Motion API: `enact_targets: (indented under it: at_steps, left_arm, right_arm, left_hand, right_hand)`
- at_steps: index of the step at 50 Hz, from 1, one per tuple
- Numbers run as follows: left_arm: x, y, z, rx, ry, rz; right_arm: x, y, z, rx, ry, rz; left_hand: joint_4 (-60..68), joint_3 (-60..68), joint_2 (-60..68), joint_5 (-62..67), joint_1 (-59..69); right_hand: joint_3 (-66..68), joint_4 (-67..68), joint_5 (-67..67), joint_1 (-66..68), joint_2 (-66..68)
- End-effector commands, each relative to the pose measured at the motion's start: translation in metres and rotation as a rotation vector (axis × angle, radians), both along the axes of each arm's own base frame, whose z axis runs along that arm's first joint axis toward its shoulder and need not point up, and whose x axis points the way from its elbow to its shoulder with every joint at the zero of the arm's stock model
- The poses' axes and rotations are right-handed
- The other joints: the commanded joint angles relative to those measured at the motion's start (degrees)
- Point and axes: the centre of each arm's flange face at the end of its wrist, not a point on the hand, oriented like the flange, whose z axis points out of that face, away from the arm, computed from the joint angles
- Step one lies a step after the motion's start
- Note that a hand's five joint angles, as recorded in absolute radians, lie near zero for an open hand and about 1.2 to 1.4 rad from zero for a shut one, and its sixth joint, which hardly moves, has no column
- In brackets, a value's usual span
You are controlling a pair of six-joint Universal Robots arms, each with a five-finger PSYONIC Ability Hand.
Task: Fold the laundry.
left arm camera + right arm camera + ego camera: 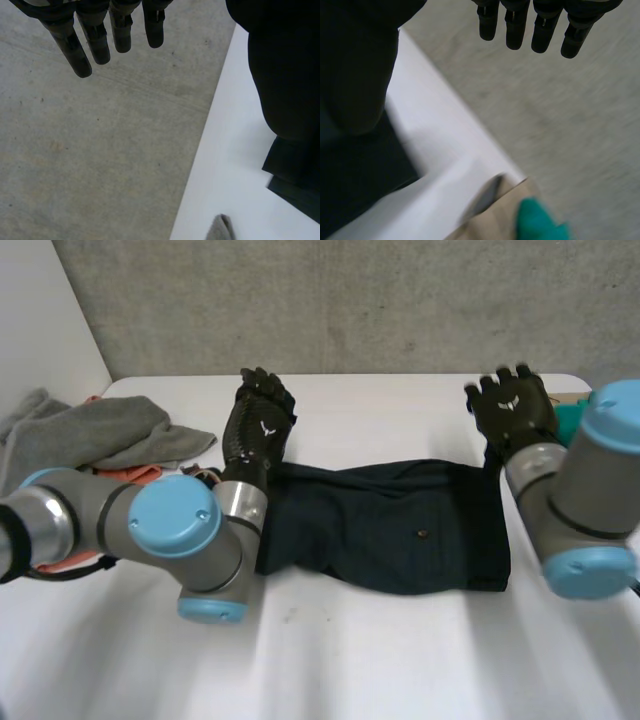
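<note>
Navy garment (400, 525) lies spread flat in the middle of the table (350, 660), probably laid out ready for a fold. Left hand (258, 428) and right hand (512, 405) hover at its ends, fingers straight, holding nothing. Grey clothes (90, 435) sit piled aside.

White counter (350, 660): near strip bare, passable. Middle taken up by a flat dark navy fabric garment (400, 525). Far strip bare between the raised left hand (258, 425) and right hand (512, 405). Far left corner blocked by a heaped grey cloth (95, 435) over an orange cloth (135, 472). Right edge: teal object (568, 422).
</note>
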Motion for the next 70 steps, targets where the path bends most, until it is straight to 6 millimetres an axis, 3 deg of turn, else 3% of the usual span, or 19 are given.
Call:
enact_targets:
  at_steps: [1, 7, 10, 18, 25, 34, 41, 46, 52, 57, 60, 64, 65, 67, 70]
  left_arm:
    - [0.016, 0.025, -0.004, 0.095, 0.046, -0.029]
    - [0.018, 0.033, -0.006, 0.138, 0.091, -0.045]
    - [0.019, 0.034, -0.010, 0.152, 0.083, -0.042]
    - [0.031, 0.039, -0.032, 0.239, 0.021, -0.021]
    - [0.045, 0.015, -0.049, 0.255, -0.020, 0.045]
    - [0.052, 0.010, -0.049, 0.245, -0.052, 0.070]
    - [0.053, 0.016, -0.028, 0.213, -0.019, 0.064]
    - [0.055, 0.018, -0.010, 0.180, 0.005, 0.065]
    - [0.058, 0.025, 0.020, 0.125, 0.051, 0.059]
    - [0.062, 0.031, 0.041, 0.097, 0.102, 0.053]
    - [0.065, 0.036, 0.050, 0.100, 0.134, 0.048]
    - [0.069, 0.042, 0.051, 0.138, 0.154, 0.044]
    - [0.070, 0.044, 0.050, 0.156, 0.161, 0.042]
    - [0.070, 0.046, 0.049, 0.173, 0.166, 0.041]
    - [0.073, 0.048, 0.047, 0.199, 0.172, 0.044]
  right_arm:
    - [-0.021, 0.035, -0.015, 0.339, -0.090, 0.064]
    - [-0.019, 0.026, -0.015, 0.306, -0.122, 0.120]
    - [-0.024, 0.018, -0.025, 0.326, -0.122, 0.088]
    - [-0.035, 0.040, -0.060, 0.467, -0.093, 0.059]
    - [-0.039, 0.059, -0.081, 0.497, -0.082, 0.059]
    - [-0.035, 0.059, -0.082, 0.425, -0.089, 0.076]
    - [-0.034, 0.053, -0.087, 0.382, -0.074, 0.077]
    - [-0.040, 0.046, -0.091, 0.339, 0.004, 0.043]
    - [-0.049, 0.041, -0.084, 0.294, 0.063, -0.016]
    - [-0.075, 0.026, -0.049, 0.172, 0.173, -0.075]
    - [-0.080, 0.020, -0.040, 0.116, 0.281, -0.082]
    - [-0.052, 0.024, -0.024, -0.007, 0.418, 0.029]
    - [-0.029, 0.033, -0.016, -0.070, 0.449, 0.104]
    - [-0.004, 0.045, -0.010, -0.134, 0.465, 0.194]
    - [0.043, 0.070, -0.013, -0.220, 0.484, 0.378]
  left_hand:
    - [-1.30, -1.81, -1.42, -2.42, -0.80]
    - [0.04, -0.47, -0.08, -1.08, 0.53]
    - [0.72, 0.21, 0.60, -0.40, 1.22]
    - [0.89, 0.38, 0.77, -0.24, 1.38]
    - [0.89, 0.38, 0.77, -0.23, 1.38]
    - [0.72, 0.21, 0.60, -0.40, 1.22]
    - [0.39, -0.12, 0.27, -0.74, 0.88]
    - [0.38, -0.12, 0.27, -0.74, 0.88]
    - [-0.12, -0.63, -0.24, -1.24, 0.37]
    - [-0.29, -0.80, -0.41, -1.41, 0.21]
    - [-0.46, -0.96, -0.58, -1.58, 0.04]
    - [-0.46, -0.96, -0.58, -1.58, 0.04]
    - [-0.46, -0.96, -0.58, -1.58, 0.04]
    - [-0.46, -0.96, -0.58, -1.58, 0.04]
    - [-0.46, -0.96, -0.58, -1.58, 0.04]
  right_hand:
    - [-1.82, -1.70, -2.40, -2.99, -2.16]
    - [-0.75, -0.63, -1.33, -1.92, -1.09]
    - [9.69, 9.81, 9.11, 8.52, 9.35]
    - [17.11, 17.23, 16.52, 15.94, 16.76]
    - [15.94, 16.06, 15.35, 14.77, 15.59]
    - [9.03, 9.15, 8.44, 7.86, 8.69]
    - [19.61, 19.73, 19.02, 18.44, 19.26]
    - [68.05, 68.17, 67.46, 66.87, 67.70]
    - [68.18, 68.30, 67.60, 67.01, 67.84]
    - [68.18, 68.30, 67.60, 67.01, 67.84]
    - [68.18, 68.30, 67.60, 67.01, 67.84]
    - [68.18, 68.30, 67.60, 67.01, 67.84]
    - [68.18, 68.30, 67.60, 67.01, 67.84]
    - [68.18, 68.30, 67.60, 67.01, 67.84]
    - [68.18, 68.30, 67.60, 67.01, 67.84]
